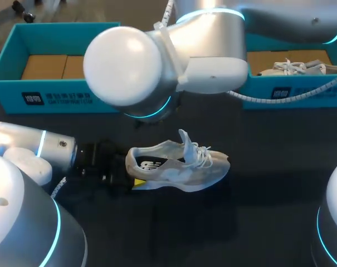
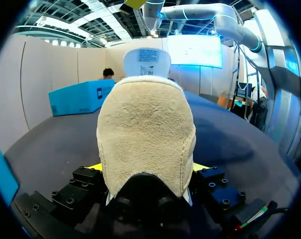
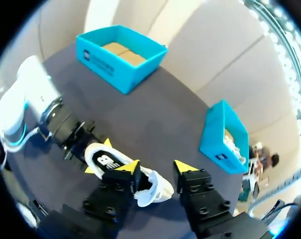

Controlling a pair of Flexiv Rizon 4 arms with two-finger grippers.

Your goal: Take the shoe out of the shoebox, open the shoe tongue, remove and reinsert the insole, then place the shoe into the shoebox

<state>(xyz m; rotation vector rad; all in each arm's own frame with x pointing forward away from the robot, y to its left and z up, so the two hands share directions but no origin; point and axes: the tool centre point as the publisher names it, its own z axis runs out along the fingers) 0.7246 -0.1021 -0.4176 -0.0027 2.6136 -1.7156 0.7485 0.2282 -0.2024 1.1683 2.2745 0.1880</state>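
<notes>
A pale grey and white shoe (image 1: 182,169) stands upright on the dark table, its tongue (image 1: 184,139) pulled up and a black insole (image 1: 151,165) showing inside. My left gripper (image 1: 132,177) is at the heel. In the left wrist view the tan suede heel (image 2: 148,129) fills the space between its yellow-tipped fingers (image 2: 94,167), which press it from both sides. My right gripper (image 3: 154,167) hangs high above the shoe (image 3: 150,191), fingers apart with nothing between them. In the head view my right arm (image 1: 174,55) hides that gripper.
A teal shoebox (image 1: 57,99) with a brown cardboard floor stands at the back left. Another teal shoebox (image 1: 291,95) at the back right holds a second white shoe (image 1: 291,68). Both boxes also show in the right wrist view (image 3: 98,62) (image 3: 217,144).
</notes>
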